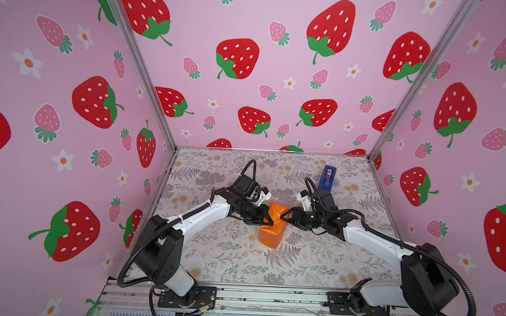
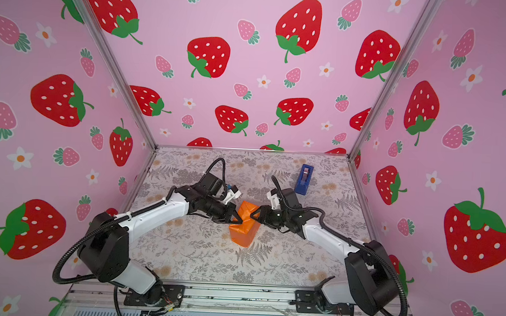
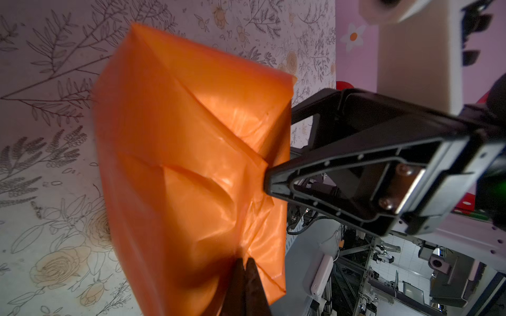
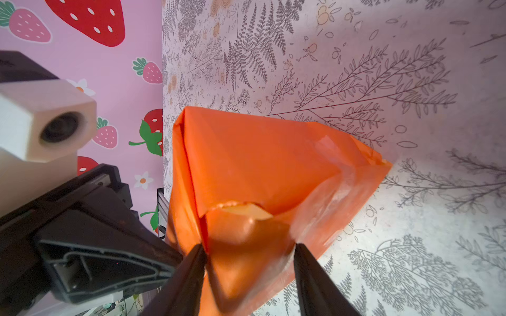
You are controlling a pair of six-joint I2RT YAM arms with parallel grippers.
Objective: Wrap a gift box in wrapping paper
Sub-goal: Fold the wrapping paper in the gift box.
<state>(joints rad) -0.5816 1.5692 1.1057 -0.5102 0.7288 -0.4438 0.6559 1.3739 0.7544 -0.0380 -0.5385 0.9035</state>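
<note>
Middle of the floral-print desk [image 1: 225,258], between the arms:

- Wrapping paper [image 1: 273,232], one sheet. It is folded into a box-shaped parcel, glossy orange face outward and heavily creased. A pale yellow patch shows at one fold in the right wrist view [image 4: 246,210]. The gift box is hidden under the paper.
- Robot arms, two, black and white, reaching in from the near edge and meeting at the parcel.
- Left pincer [image 1: 270,223], one. Its fingers are pressed together on a pinch of the orange paper at the parcel's left side, as the left wrist view [image 3: 243,264] shows close up.
- Right pincer [image 1: 283,216], one. Its two fingers [image 4: 198,257] stand partly apart with a folded end flap between them, and both tips are against the paper. I cannot tell whether the flap is firmly held.
- Tape dispenser [image 1: 327,177], one, bright blue. It stands towards the far right of the desk, well apart from the parcel, and shows in both top views [image 2: 304,179].
- Walls [image 1: 279,77], three, pink with a strawberry print.
</note>
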